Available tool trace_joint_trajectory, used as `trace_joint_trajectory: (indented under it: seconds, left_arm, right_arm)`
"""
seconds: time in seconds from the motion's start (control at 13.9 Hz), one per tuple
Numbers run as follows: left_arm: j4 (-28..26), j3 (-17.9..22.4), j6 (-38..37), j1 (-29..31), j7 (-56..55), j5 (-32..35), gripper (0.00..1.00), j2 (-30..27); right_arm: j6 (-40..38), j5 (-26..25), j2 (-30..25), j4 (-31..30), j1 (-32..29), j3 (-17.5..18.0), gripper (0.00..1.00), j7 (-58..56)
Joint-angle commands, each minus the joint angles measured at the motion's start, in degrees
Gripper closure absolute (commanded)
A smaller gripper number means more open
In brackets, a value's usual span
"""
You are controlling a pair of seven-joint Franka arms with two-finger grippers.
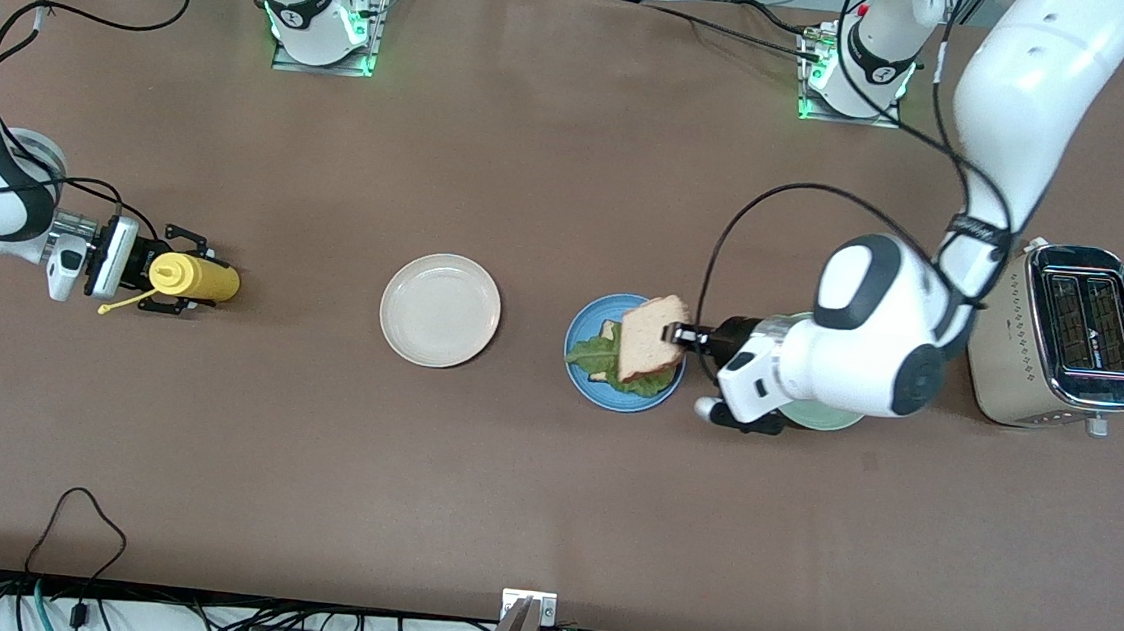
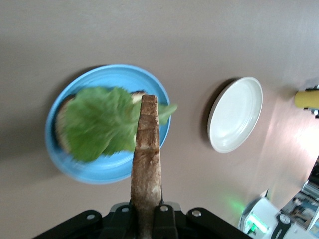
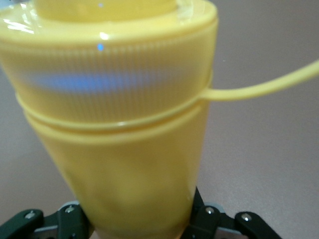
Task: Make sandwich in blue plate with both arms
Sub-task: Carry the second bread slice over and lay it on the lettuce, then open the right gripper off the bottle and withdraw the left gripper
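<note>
- Front view, nearest the camera: my round glossy blue plate (image 1: 576, 337) sits on the brown table (image 1: 528, 493), with a crinkly green lettuce leaf (image 1: 591, 358) lying on a squarish light-brown toast slice (image 1: 608, 330) in it.
- My left gripper (image 1: 678, 334) hangs over the rim of that plate at the left arm's end, its black fingers closed on the edge of a second light-brown toast slice with darker crust (image 1: 651, 338), which is up in the air above the lettuce.
- From the left wrist camera I see that held slice (image 2: 146, 164) edge-on, pinched between the fingers, with the leaf (image 2: 102, 122) spread across the plate (image 2: 99, 172) below it.
- A pale mint-green plate (image 1: 820, 416) lies under my left wrist, mostly hidden.
- Beside the blue plate, toward the right arm's end, sits a round cream-white plate (image 1: 440, 309).
- A cream and chrome two-slot toaster (image 1: 1062, 335) stands at the left arm's end.
- My right gripper (image 1: 186, 276) waits at the right arm's end, its fingers on either side of a yellow plastic squeeze bottle (image 1: 194, 278) standing on the table; whether they press it I cannot tell.
</note>
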Motion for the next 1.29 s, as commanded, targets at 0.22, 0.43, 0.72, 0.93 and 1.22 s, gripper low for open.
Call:
trace_joint_trajectory:
  seconds: [0.22, 0.43, 0.72, 0.93, 1.22]
  left_arm:
    - [-2.19, -0.03, 8.32, -1.98, -0.34, -3.29, 1.00, 3.40]
    - [-5.34, -0.11, 11.04, -1.99, -0.34, -3.73, 1.00, 3.41]
    - [-7.55, -0.11, 11.05, -1.02, 0.45, -3.91, 0.92, 3.23]
    - [-7.64, 0.15, 10.96, 1.25, 0.62, -3.91, 0.39, 4.89]
    - [-6.94, -0.11, 9.56, 4.60, 3.44, -3.73, 0.00, 3.42]
  right_arm:
    - [0.18, 1.18, 1.60, 0.48, -1.35, 1.30, 0.00, -0.28]
    - [0.18, 1.18, 1.60, 0.39, -1.52, 1.30, 0.00, -0.19]
    - [0.18, 1.18, 1.52, 0.48, -1.61, 1.21, 0.00, -0.11]
    - [-0.43, 1.10, 1.34, 0.39, -2.49, 1.21, 0.00, -0.19]
    - [-1.67, 0.31, 1.16, 0.39, -4.07, 1.12, 0.00, -0.54]
